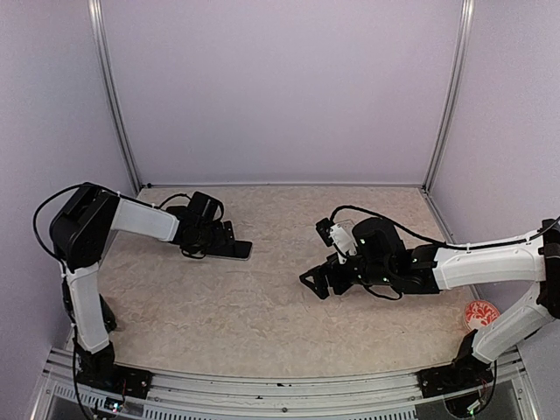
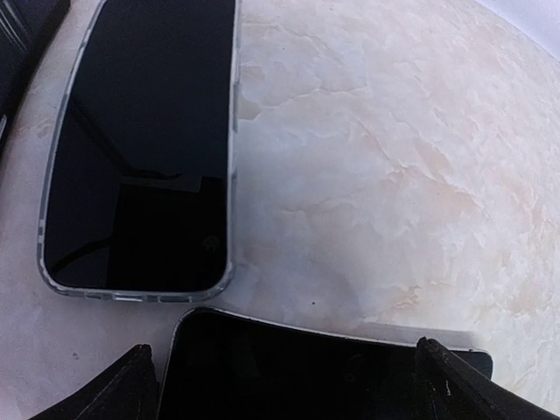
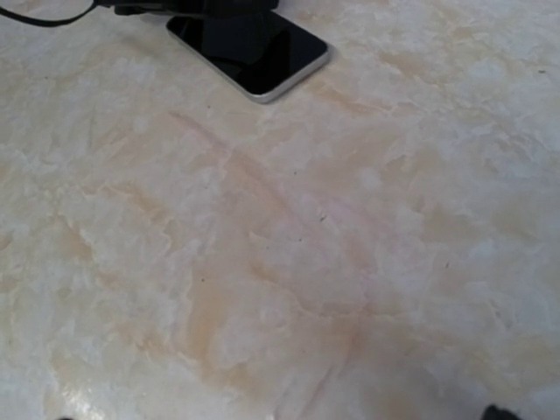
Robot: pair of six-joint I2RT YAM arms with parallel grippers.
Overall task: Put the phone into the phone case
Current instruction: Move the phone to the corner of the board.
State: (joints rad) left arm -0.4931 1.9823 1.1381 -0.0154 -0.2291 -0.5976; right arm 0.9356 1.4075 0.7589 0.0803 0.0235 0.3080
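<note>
In the left wrist view a black phone [image 2: 315, 372] with a thin silver edge lies flat on the marble table. My left gripper [image 2: 289, 381] is open, with one finger over the phone and the other just off its left end. Just beyond it lies a second glossy black slab [image 2: 140, 149], ringed by the clear rim of the phone case [image 2: 131, 293]. In the top view my left gripper [image 1: 219, 236] hangs low over these, and only one dark slab [image 1: 234, 250] sticks out. My right gripper [image 1: 313, 282] is open over bare table at mid-right. Its wrist view shows that slab [image 3: 254, 52] far off.
A round red-patterned object [image 1: 481, 313] sits at the table's right edge beside the right arm. Pale walls with metal posts [image 1: 446, 96] close in the back and sides. A black cable [image 3: 44, 17] trails by the left gripper.
</note>
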